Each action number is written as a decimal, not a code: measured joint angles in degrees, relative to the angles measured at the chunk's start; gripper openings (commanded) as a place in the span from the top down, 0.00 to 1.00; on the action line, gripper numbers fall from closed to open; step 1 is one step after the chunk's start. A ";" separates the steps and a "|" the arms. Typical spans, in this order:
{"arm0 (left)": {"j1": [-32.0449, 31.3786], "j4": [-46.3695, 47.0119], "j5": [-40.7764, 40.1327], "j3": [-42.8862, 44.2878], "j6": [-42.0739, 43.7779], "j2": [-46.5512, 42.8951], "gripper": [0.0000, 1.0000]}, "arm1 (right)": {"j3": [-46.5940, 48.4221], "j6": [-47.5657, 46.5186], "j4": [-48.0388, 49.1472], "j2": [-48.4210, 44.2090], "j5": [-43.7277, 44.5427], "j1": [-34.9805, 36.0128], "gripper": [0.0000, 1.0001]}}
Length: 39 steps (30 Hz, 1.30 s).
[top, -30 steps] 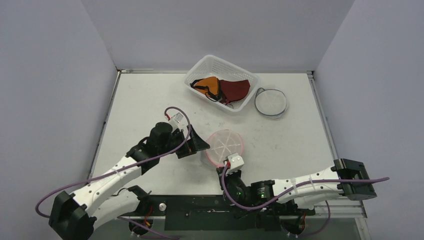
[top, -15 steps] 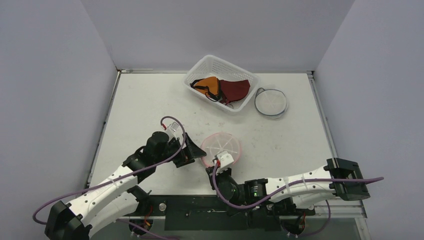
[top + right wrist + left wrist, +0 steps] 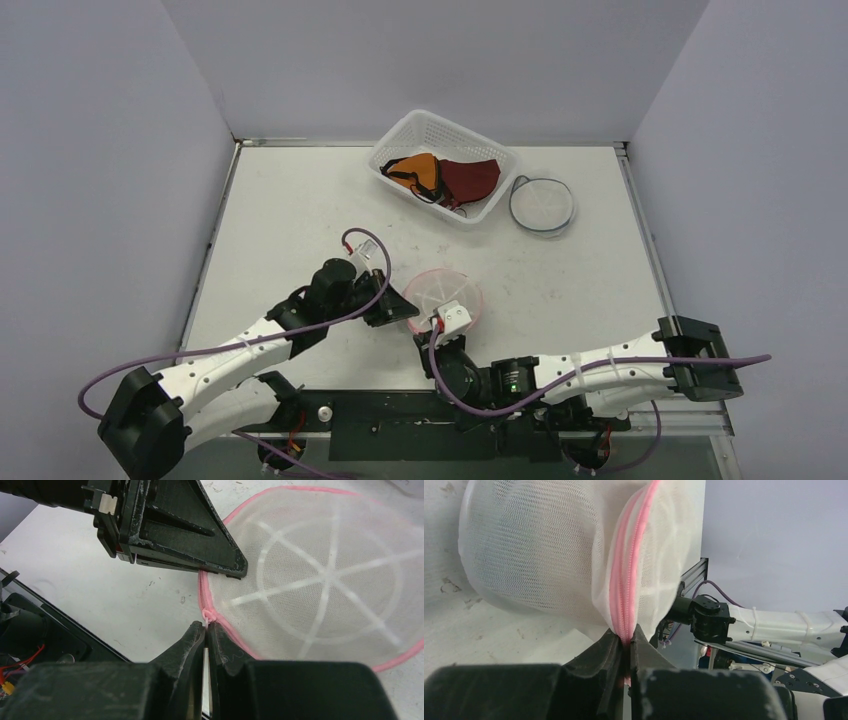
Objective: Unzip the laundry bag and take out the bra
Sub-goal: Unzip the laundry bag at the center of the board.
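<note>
A round white mesh laundry bag (image 3: 447,290) with a pink zipper (image 3: 626,580) lies mid-table, its left edge lifted. My left gripper (image 3: 405,308) (image 3: 628,637) is shut on the bag's pink zipper seam at that edge. Just nearer, my right gripper (image 3: 432,330) (image 3: 206,625) is shut on the small pink zipper pull (image 3: 206,616). The zipper looks closed along the rim. In the right wrist view the left gripper (image 3: 239,571) pinches the rim just above my own tips. The bra is hidden; nothing coloured shows through the mesh (image 3: 320,580).
A white plastic basket (image 3: 402,134) at the back holds orange and dark red garments. To the right of it lies a second round mesh bag (image 3: 542,204) with a grey rim. The table's near edge and black rail run under both arms.
My left gripper, open beside the bag earlier, has swung onto the bag's left rim and shut on the zipper seam. The bag and my right gripper shifted slightly left and nearer.
</note>
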 measured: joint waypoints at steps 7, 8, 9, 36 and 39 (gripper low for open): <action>0.70 0.20 0.20 0.26 0.37 -0.20 1.00 | 0.00 1.92 -3.61 -2.45 1.07 0.04 0.95; 0.83 0.22 0.24 0.39 0.39 -0.20 1.00 | 0.00 2.54 -4.55 -3.04 1.31 0.07 0.95; 1.03 0.24 0.35 0.52 0.42 -0.20 1.00 | 0.00 3.08 -5.49 -3.61 1.53 0.11 0.95; 4.87 -4.04 2.69 3.72 4.92 0.46 0.04 | -4.15 12.02 -17.00 -10.40 6.88 1.27 0.95; 4.85 -9.29 1.55 3.72 5.75 -4.52 0.04 | -3.50 9.46 -13.90 -6.95 6.10 1.25 0.95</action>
